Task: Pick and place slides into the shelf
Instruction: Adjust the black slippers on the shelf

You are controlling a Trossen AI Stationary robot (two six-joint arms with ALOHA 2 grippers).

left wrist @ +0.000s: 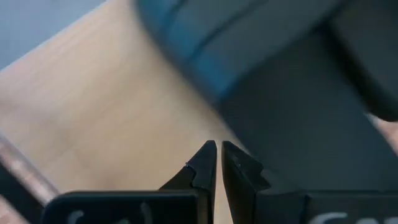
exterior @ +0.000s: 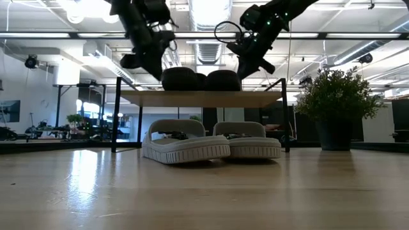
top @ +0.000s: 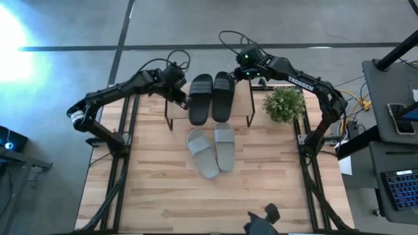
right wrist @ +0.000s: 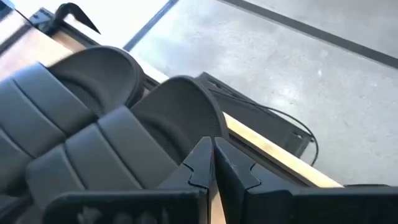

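- Progress looks about halfway, judging by how things lie: two black slides [top: 211,96] rest side by side on the shelf [top: 175,103], while two grey slides [top: 212,149] sit on the worktop [top: 157,189] just in front of it, partly under its near edge in the low view.
- Left tool [top: 181,100] hangs at the shelf's left edge, just beside the left black slide; its fingers are clenched with only a slit between them, grasping nothing.
- Right tool [top: 235,76] sits at the far right corner of the shelf, by the toe end of the right black slide; its fingers are likewise pressed together and empty.
- Black slides have wide ribbed straps, rounded toes and a matte, rubbery look.
- Grey slides are the same shape, pale, with thick soles that look soft and moulded.
- Shelf has a light wooden board on thin black metal legs.
- Potted plant [top: 284,104], bushy and green in a dark pot, stands right of the shelf.
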